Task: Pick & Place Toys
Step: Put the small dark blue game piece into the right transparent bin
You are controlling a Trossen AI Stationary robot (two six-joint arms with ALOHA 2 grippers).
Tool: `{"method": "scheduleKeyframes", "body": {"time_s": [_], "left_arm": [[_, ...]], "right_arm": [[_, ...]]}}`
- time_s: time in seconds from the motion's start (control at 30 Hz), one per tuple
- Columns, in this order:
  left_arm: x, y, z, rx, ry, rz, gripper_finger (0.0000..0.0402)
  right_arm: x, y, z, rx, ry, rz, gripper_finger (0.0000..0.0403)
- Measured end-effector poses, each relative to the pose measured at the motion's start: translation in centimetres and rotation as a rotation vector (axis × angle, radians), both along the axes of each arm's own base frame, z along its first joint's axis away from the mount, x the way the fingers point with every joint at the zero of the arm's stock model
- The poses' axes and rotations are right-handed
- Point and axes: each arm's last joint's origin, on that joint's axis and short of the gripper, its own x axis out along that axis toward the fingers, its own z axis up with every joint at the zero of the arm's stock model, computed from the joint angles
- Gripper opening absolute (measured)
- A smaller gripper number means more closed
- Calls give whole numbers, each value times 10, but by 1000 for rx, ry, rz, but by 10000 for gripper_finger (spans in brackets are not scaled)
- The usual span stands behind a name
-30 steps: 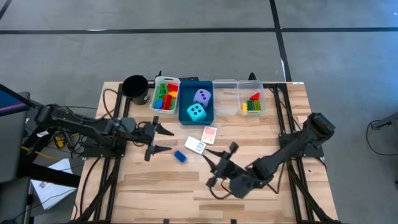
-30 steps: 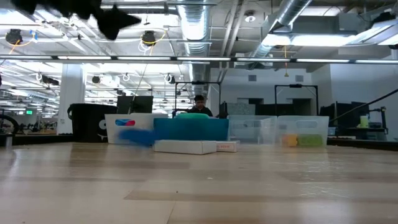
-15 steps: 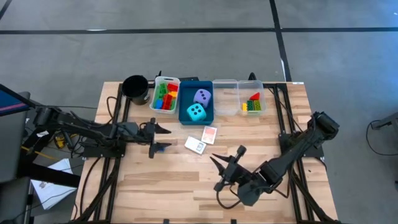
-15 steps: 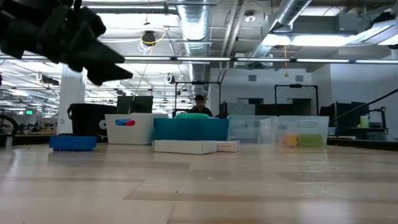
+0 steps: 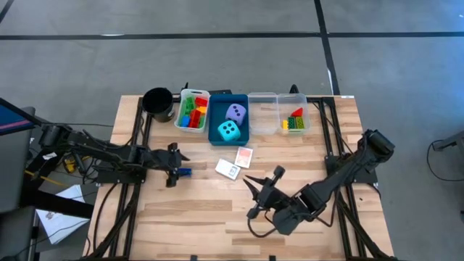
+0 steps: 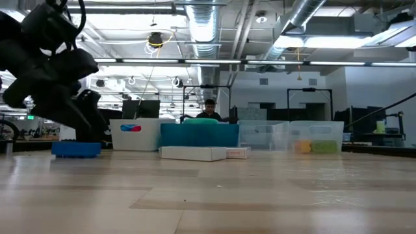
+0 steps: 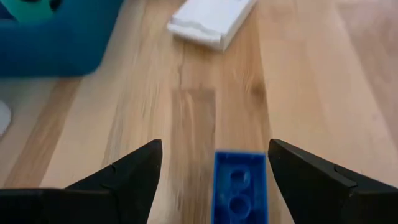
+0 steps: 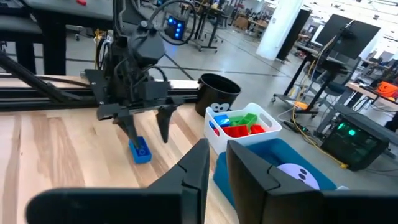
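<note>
Wooden table (image 5: 188, 210) filled the centre of the high view, trays lined along its upper edge. Left arm reached in from the left edge, right arm from the lower right.

Left gripper (image 5: 176, 172) sat left of centre, fingers spread wide, straddling the blue brick (image 5: 185, 172) on the wood; nothing grasped. Left wrist view: brick (image 7: 239, 186) lay between the two fingers (image 7: 134, 171), apart from both. Low view put the brick (image 6: 76, 149) at the left, flat on the table, with the gripper just above it.

Right gripper (image 5: 251, 194) hovered below centre, clenched and empty; right wrist view showed its fingers (image 8: 252, 171) nearly together.

Blue tray (image 5: 217, 138) at upper centre held the lavender die (image 5: 235, 112) above the cyan die (image 5: 229, 130). White tray (image 5: 179, 110) to its left held red, green, yellow and blue bricks (image 5: 192, 112). Clear tray (image 5: 279, 129) to the right held a few bricks (image 5: 293, 122) at its right end. Black cup (image 5: 157, 102) stood furthest left in the row.

Two card packs just below the blue tray: red-backed one (image 5: 245, 156) and white one (image 5: 228, 170), close to each other. No print readable on either. White tray in the low view showed red and blue bricks through its handle hole.

Person (image 6: 208, 110) was visible far back in the low view, centre.
</note>
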Motion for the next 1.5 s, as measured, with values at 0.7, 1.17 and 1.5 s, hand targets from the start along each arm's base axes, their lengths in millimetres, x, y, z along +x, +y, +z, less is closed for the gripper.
{"method": "scheduleKeyframes", "body": {"time_s": [0.7,1.17,1.5], "left_arm": [[-3,-2,-6,-44,76,-64,287],[9,-3,-18,-32,178,-52,262],[15,-4,-21,-53,198,-63,130]], "right_arm": [[12,-17,-6,110,56,72,52],[12,-17,-6,111,56,73,52],[12,-16,-6,111,56,73,52]]}}
